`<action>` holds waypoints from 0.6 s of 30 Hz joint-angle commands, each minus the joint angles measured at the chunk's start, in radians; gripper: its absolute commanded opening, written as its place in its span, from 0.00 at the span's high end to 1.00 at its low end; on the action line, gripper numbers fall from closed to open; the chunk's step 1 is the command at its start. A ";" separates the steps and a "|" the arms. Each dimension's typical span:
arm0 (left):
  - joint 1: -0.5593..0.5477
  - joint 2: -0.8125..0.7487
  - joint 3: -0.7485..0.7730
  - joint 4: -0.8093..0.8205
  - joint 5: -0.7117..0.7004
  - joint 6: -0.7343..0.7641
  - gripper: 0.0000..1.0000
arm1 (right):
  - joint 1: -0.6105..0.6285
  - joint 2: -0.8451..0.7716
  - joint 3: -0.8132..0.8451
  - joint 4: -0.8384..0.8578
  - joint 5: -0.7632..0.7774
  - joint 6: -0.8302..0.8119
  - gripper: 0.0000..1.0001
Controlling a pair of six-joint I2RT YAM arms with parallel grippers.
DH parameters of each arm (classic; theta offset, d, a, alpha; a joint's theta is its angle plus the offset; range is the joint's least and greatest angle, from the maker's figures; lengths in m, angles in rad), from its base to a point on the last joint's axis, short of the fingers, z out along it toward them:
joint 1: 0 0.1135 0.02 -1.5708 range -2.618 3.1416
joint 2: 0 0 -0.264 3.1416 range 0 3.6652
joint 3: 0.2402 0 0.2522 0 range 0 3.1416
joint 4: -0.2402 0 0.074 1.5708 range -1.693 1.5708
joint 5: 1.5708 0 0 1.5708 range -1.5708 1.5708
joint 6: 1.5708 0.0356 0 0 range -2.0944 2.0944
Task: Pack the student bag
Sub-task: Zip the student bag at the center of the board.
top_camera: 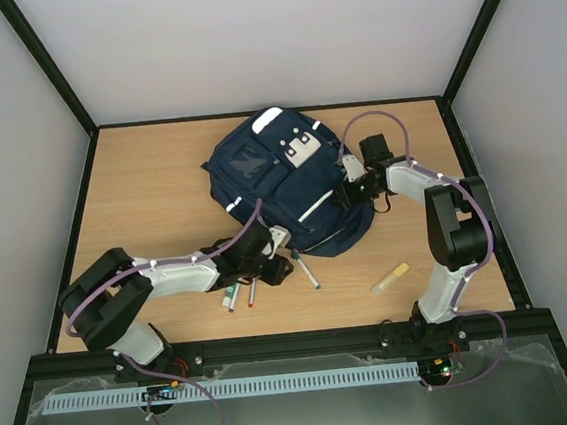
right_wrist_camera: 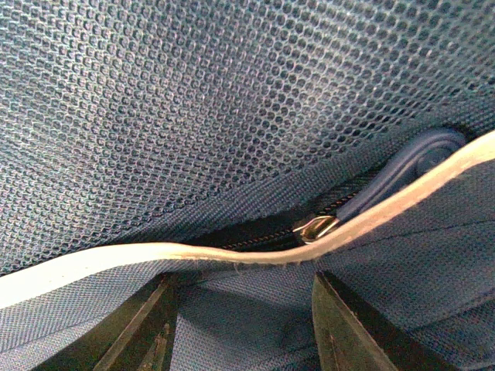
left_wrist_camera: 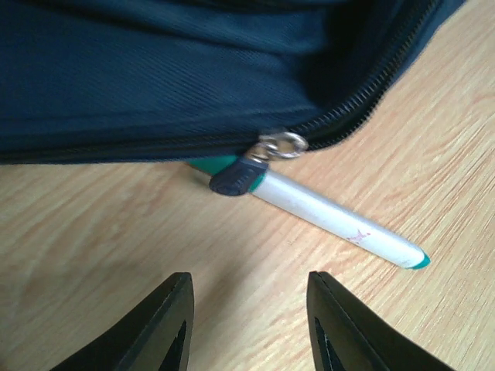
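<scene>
The navy student bag (top_camera: 278,178) lies in the middle of the table, with a white stripe and white patches. My left gripper (top_camera: 273,251) is open and empty at the bag's near edge. In the left wrist view the left gripper (left_wrist_camera: 247,309) hovers over bare wood, just short of a zip pull (left_wrist_camera: 246,175) and a white pen with green ends (left_wrist_camera: 332,220) that is partly under the bag (left_wrist_camera: 155,69). My right gripper (top_camera: 350,190) is at the bag's right side. In the right wrist view its jaws stand wide apart, with a fold of navy fabric (right_wrist_camera: 240,325) between them, below a white piping strip (right_wrist_camera: 155,259) and a metal zip slider (right_wrist_camera: 313,227).
Two pens (top_camera: 241,295) lie near the left gripper and a third pen (top_camera: 307,270) lies just right of it. A small yellowish block (top_camera: 390,279) lies at the near right. Black frame rails border the table (top_camera: 150,185).
</scene>
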 commanded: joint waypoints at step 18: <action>0.102 0.088 -0.011 0.284 0.147 0.077 0.63 | 0.010 0.073 -0.058 -0.114 0.034 0.019 0.53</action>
